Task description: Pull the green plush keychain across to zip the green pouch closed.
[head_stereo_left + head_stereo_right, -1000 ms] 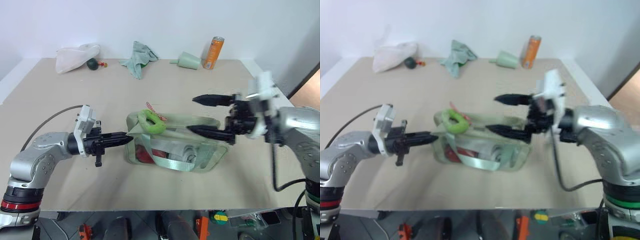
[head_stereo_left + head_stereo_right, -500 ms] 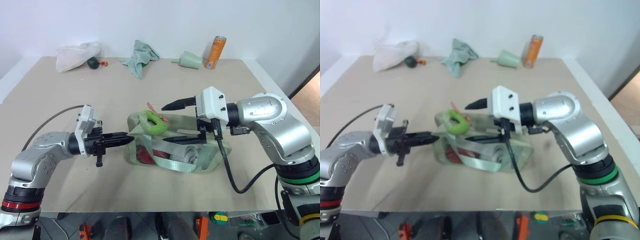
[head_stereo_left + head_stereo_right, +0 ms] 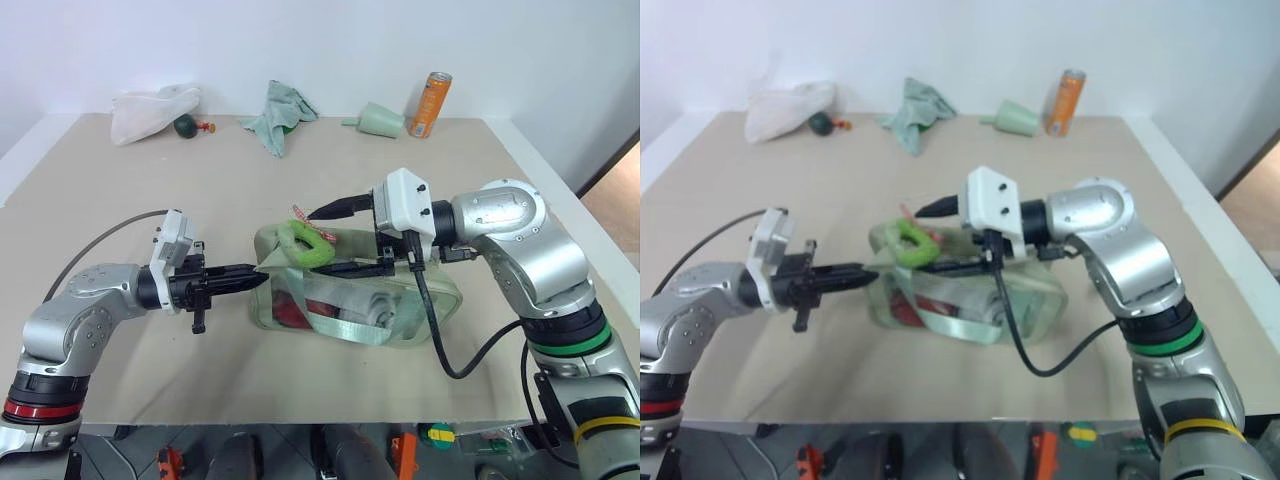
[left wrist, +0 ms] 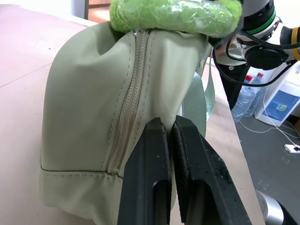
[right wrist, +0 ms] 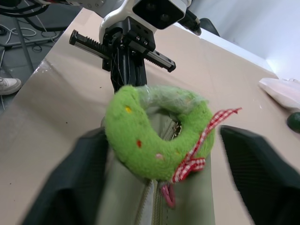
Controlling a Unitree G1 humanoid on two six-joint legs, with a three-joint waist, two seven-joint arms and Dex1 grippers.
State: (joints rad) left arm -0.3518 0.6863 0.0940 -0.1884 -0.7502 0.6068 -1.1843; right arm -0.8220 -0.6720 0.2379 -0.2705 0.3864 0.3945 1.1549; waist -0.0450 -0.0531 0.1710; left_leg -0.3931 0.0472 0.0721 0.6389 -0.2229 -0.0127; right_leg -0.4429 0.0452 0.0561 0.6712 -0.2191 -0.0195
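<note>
The pale green pouch (image 3: 352,300) lies in the middle of the table with its clear side toward me. On its left top end rests the lime green plush keychain (image 3: 303,244), a fuzzy ring with a red-and-white cord. My left gripper (image 3: 256,277) is shut on a fold of fabric at the pouch's left end, beside the zipper (image 4: 125,108). From the right, my right gripper (image 3: 320,242) reaches in open, one finger on each side of the keychain (image 5: 157,131). A gap still shows at the far finger (image 5: 255,161).
Along the back edge stand an orange can (image 3: 431,103), a pale green cone cup (image 3: 378,121), a crumpled pale green cloth (image 3: 278,112) and a white bag (image 3: 150,110) with a dark green ball (image 3: 184,127) beside it. The table's edge runs close on the right.
My right gripper has swung left over the pouch and now straddles the keychain, with its fingers closer together. The left gripper has kept its grip and place.
</note>
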